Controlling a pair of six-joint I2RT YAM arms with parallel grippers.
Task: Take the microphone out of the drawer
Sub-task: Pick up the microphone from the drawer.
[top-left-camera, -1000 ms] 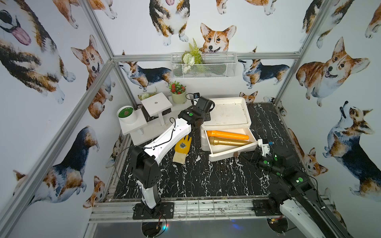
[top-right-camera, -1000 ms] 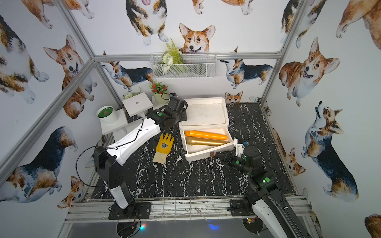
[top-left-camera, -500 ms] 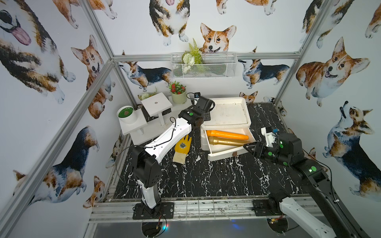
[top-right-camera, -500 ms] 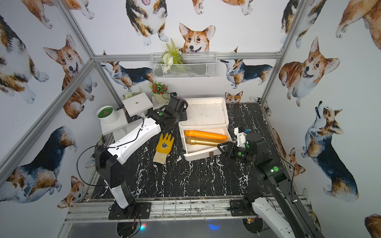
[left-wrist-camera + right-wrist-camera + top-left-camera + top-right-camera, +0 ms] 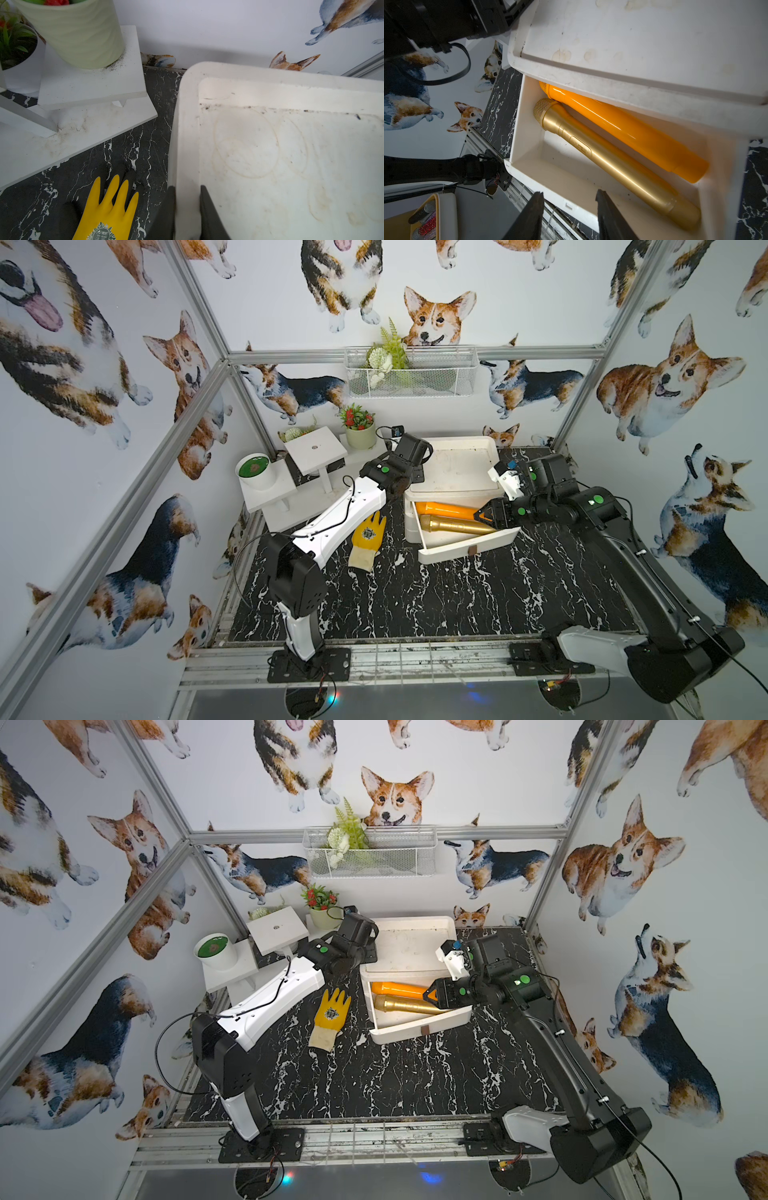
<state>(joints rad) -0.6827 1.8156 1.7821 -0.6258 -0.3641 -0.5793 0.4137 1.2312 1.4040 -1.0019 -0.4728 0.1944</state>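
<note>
Gold microphone lies in the open drawer beside an orange microphone.
Its long axis runs crosswise, head toward the left arm; right hand gapes near its tail (left hand clamps the cabinet rim).

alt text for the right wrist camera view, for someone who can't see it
A gold microphone and an orange microphone lie side by side in an open white drawer under a stained white cabinet. The right gripper stands open in the foreground, holding nothing.
</note>
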